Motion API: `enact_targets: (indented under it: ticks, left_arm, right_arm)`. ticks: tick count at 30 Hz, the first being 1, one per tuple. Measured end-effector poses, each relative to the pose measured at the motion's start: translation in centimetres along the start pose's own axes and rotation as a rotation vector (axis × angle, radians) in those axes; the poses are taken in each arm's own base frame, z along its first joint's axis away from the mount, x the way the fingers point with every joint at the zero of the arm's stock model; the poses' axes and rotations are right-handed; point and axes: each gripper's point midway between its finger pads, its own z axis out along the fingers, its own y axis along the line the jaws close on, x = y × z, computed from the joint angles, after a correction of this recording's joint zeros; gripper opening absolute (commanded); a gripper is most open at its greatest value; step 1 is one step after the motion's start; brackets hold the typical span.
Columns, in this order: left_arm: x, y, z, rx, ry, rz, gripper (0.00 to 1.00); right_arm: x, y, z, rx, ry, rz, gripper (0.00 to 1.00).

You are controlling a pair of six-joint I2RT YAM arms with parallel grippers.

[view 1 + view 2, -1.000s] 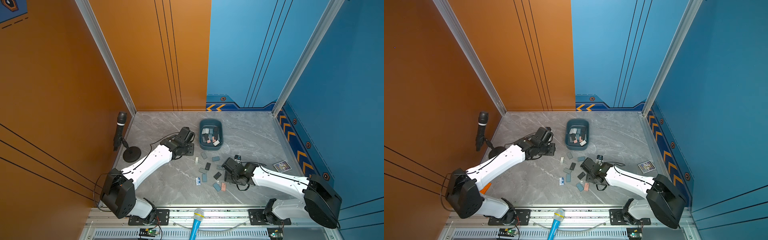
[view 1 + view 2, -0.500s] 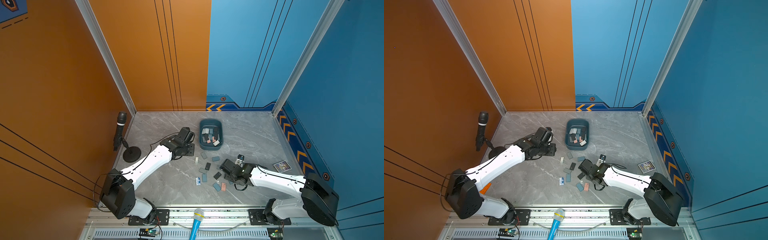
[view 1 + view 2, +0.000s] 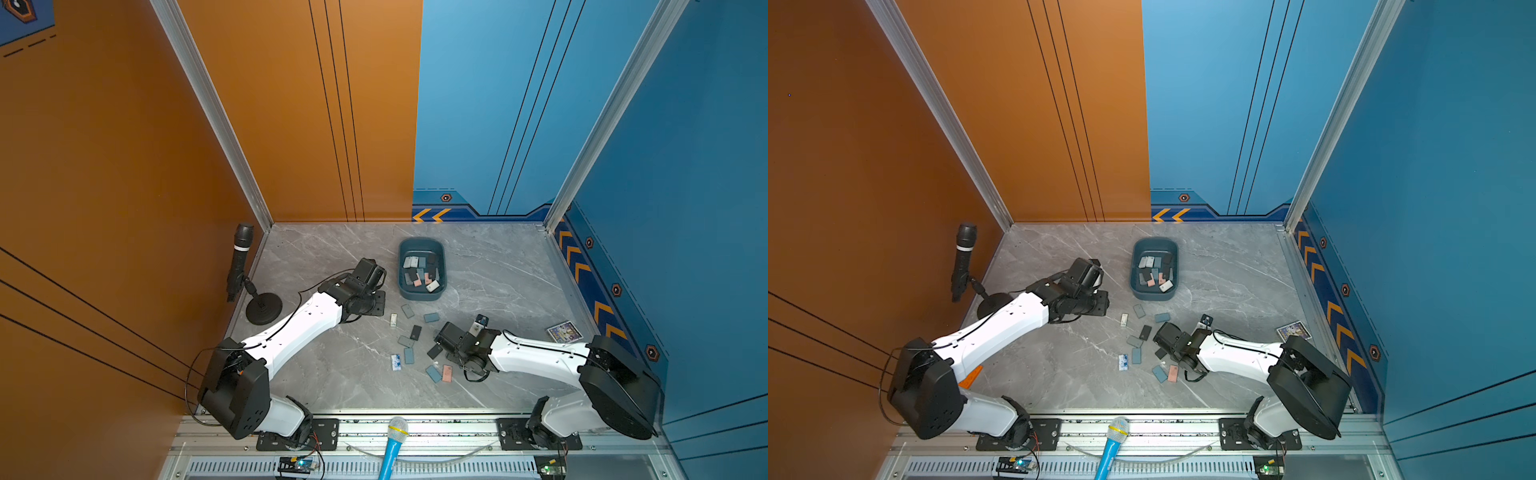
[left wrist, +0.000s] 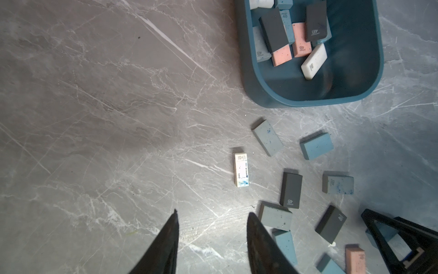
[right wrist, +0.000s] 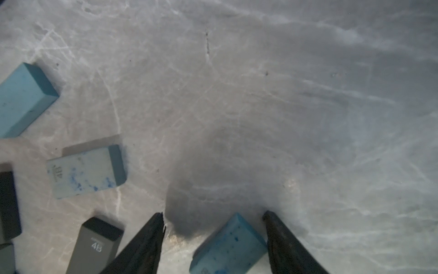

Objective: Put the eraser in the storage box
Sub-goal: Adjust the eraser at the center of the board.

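Left gripper (image 4: 212, 214): we are holding jaws apart, empty, near box (image 4: 258, 92) | Right gripper (image 5: 214, 213): we are straddling blue eraser (image 5: 230, 246) on table (image 5: 237, 95), jaws apart.

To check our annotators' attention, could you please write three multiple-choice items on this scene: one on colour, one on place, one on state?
1. What colour is the storage box? A. orange B. dark teal-blue C. white
2. Where does the blue eraser nearest the right pincer lie? A. in the storage box B. on the table between that pincer's fingers C. atop a black eraser
3. How is the left pincer? A. shut on a pink eraser B. shut on a white eraser C. open, empty
Answers: 1 B, its walls show teal-blue; 2 B, the right wrist view shows it there; 3 C, its fingers stand apart over bare table.
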Motion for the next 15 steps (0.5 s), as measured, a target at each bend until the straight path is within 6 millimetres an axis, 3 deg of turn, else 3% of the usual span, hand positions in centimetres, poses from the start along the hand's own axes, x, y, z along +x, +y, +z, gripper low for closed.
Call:
enact_targets:
  ticks: [15]
  left_arm:
    - [0.0,0.4,0.1,0.004,-0.006,-0.013,0.48]
  right_arm:
    - [1.7,-1.0,-0.6,0.041,0.039,-0.065,0.68]
